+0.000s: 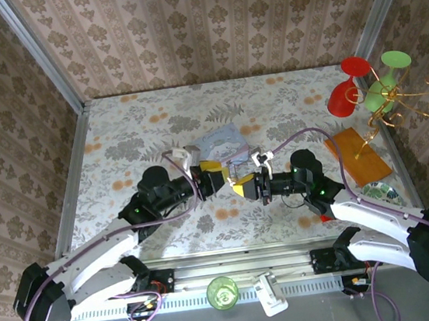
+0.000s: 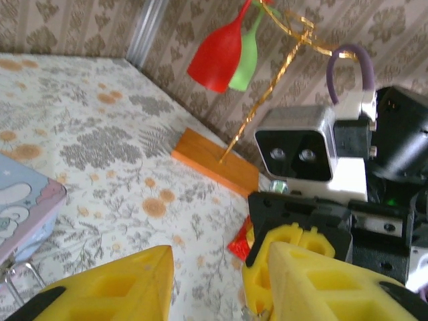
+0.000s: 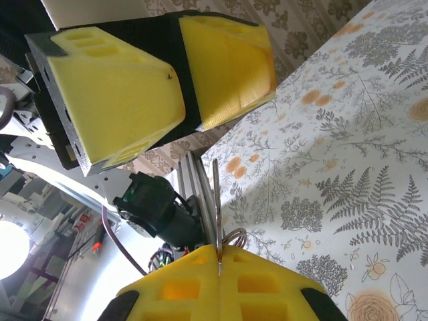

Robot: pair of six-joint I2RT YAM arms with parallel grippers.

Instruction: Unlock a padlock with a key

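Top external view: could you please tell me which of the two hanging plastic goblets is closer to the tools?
The red plastic goblet; the green plastic goblet hangs beside it, farther out to the right.

- Left arm (image 1: 93, 257) reaches far and rightward, right arm (image 1: 374, 219) far and leftward, meeting tip to tip.
- Left claw (image 1: 218, 177): jaws apart.
- Right claw (image 3: 219, 257): pads clamped together on the key (image 3: 215, 200).

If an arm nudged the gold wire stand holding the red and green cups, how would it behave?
The gold wire stand likely tips: its stem slants up from a small orange base, red cup and green cup carried high. The thin wire would probably flex and sway.
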